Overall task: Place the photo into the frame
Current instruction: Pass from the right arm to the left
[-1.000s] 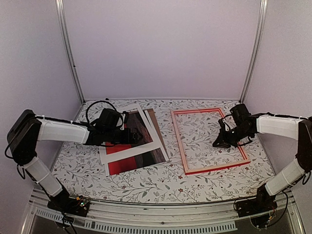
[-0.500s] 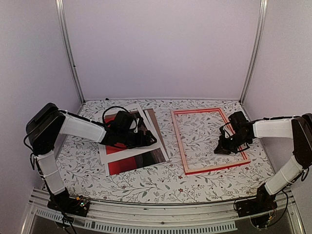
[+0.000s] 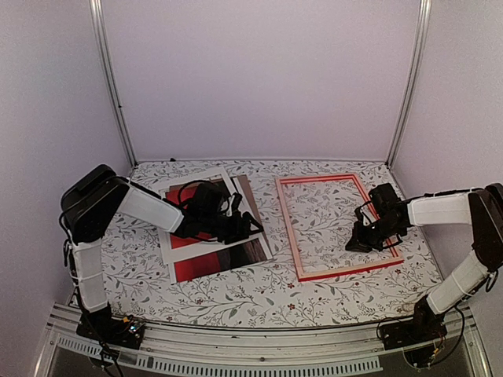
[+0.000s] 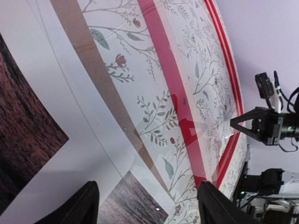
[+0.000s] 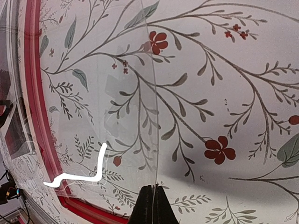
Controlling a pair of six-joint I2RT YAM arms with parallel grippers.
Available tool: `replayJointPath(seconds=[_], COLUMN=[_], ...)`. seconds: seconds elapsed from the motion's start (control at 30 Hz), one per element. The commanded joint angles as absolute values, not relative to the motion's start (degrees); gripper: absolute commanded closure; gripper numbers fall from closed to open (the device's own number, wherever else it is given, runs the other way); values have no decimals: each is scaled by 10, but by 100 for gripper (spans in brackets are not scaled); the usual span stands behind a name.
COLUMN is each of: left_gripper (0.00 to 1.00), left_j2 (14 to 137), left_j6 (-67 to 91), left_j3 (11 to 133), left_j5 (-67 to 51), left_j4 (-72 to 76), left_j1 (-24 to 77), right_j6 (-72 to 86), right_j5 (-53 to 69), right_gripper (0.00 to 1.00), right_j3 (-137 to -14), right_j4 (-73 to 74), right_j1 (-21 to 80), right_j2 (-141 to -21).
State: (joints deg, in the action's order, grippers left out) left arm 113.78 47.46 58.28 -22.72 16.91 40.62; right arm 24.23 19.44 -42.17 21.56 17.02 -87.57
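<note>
A table under a white cloth (image 3: 236,302) printed with leafy sprigs and small red flowers stands inside a booth with plain pale lilac walls (image 3: 259,78). The frame (image 3: 289,228), a thin red rectangle, lies flat on the cloth, and the floral print shows through its opening.

The photo (image 3: 212,265) lies flat just to the left of the frame, apart from it. It is half bright red and half dark streaky brown. A white mat (image 3: 211,245) lies askew on top of the photo. A strip of brown backing board (image 3: 246,190) peeks out on the side facing the frame.

The left gripper (image 3: 245,228) hangs low over the edge of this stack nearest the frame. Its two black fingers (image 4: 81,207) stand well apart above the mat and a corner of the photo.

The right gripper (image 3: 355,243) is inside the frame's opening, near its right rail and close to the cloth. Its fingers (image 5: 150,210) are pressed together. In the right wrist view a faint straight line, like the edge of a clear sheet, runs up from the fingertips. Whether they pinch it cannot be told.
</note>
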Motion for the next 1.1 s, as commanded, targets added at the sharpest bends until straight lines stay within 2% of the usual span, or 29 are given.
replayJointPath(seconds=[0.0,0.27,0.53,0.6,0.67,0.73,0.9,0.97,1.07], left_gripper=[31,56,90,98,100,100,100,100,100], left_j2=[1160,1193,1208,1204,1196,1183,1143,1124,1091], left_j6=[521,554,551,548,541,529,487,474,454], left_j3=[602,623,638,637,637,637,639,633,617], left_j5=[-279,-303,-301,-301,-300,-300,-305,-306,-308], left_j4=[241,289,286,282,272,258,189,166,139], left_j1=[410,407,402,401,399,397,391,386,380], right_j6=[245,247,245,244,242,242,235,229,219], right_j5=[194,197,205,206,202,193,144,113,71], right_gripper=[100,100,100,97,89,78,39,31,25], right_j3=[-412,-406,-400,-400,-402,-407,-439,-457,-485], right_j4=[202,197,196,198,203,213,255,275,298], right_j1=[169,170,170,169,169,169,169,168,156], right_j2=[-870,-861,-853,-846,-840,-831,-811,-803,-799])
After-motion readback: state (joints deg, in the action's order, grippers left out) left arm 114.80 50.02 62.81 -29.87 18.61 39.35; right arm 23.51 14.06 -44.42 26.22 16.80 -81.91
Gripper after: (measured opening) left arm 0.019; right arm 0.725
